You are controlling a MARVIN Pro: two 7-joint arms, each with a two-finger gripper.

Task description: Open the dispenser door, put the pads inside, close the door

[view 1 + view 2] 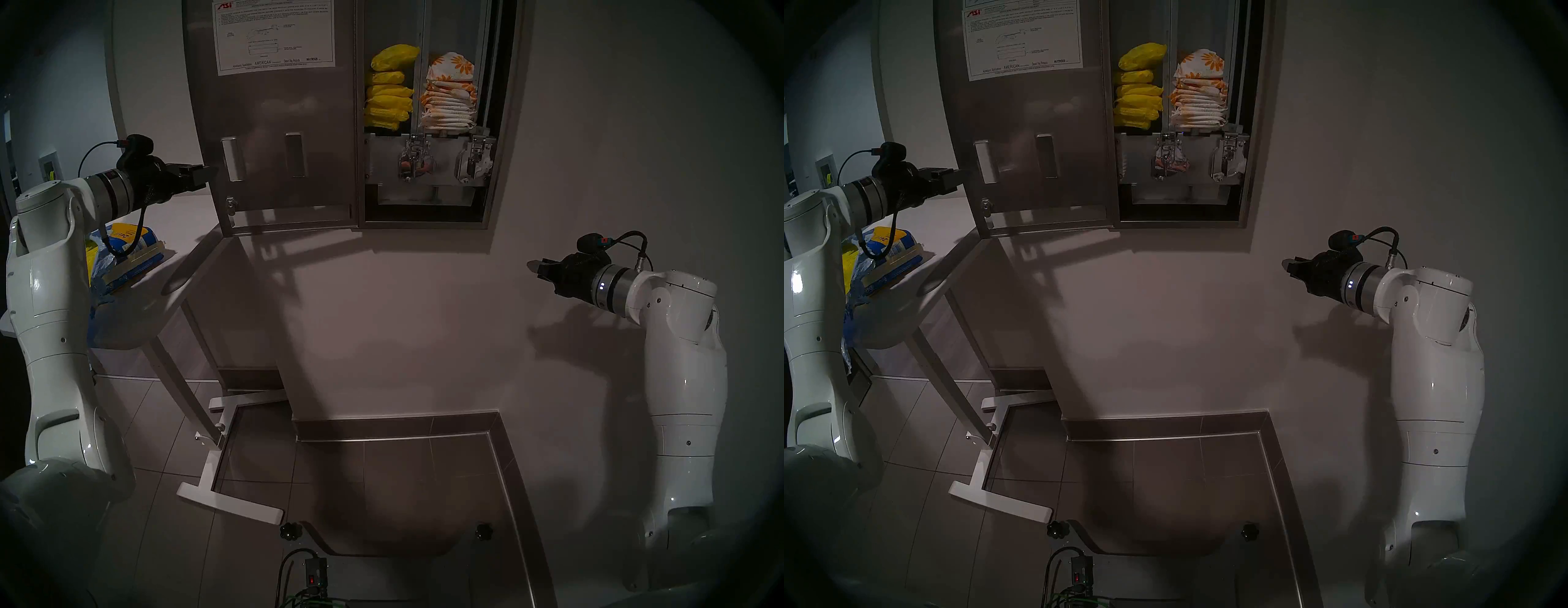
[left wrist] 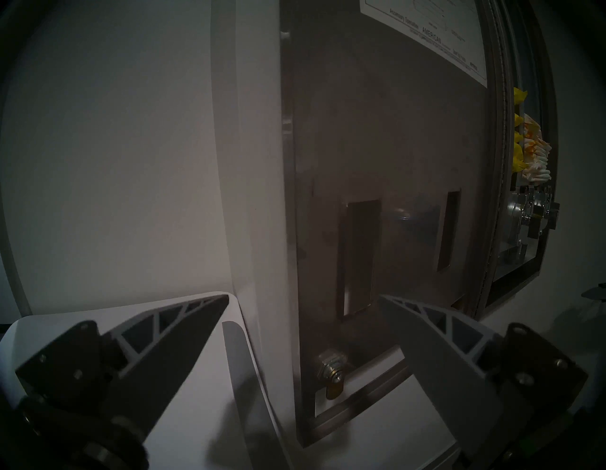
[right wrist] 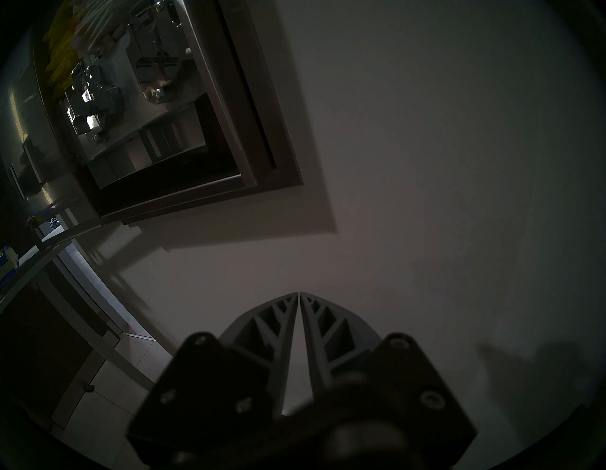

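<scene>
Nearest the left wrist camera: left tool [image 2: 301,303], fingers spread wide and empty, level with the free edge of the dispenser door [image 2: 387,164], just short of it. Door swung fully open to the left, back side showing, with a white instruction sheet [image 1: 273,36] near the top, two upright slots lower down and a small lock [image 2: 333,372] near the bottom corner. Beside it, open dispenser cabinet [image 1: 505,127] on the wall: yellow pads [image 1: 388,91] stacked in the left column, white packets with orange flowers [image 1: 449,97] stacked in the right column, chrome levers [image 1: 415,159] beneath both. Off to the left, white tabletop [image 1: 182,237] carrying a torn blue-and-yellow pack [image 1: 127,250], partly hidden behind the left arm. Right tool [image 3: 300,293] well apart, low to the right of the cabinet, fingertips pressed together on nothing, facing bare wall.
</scene>
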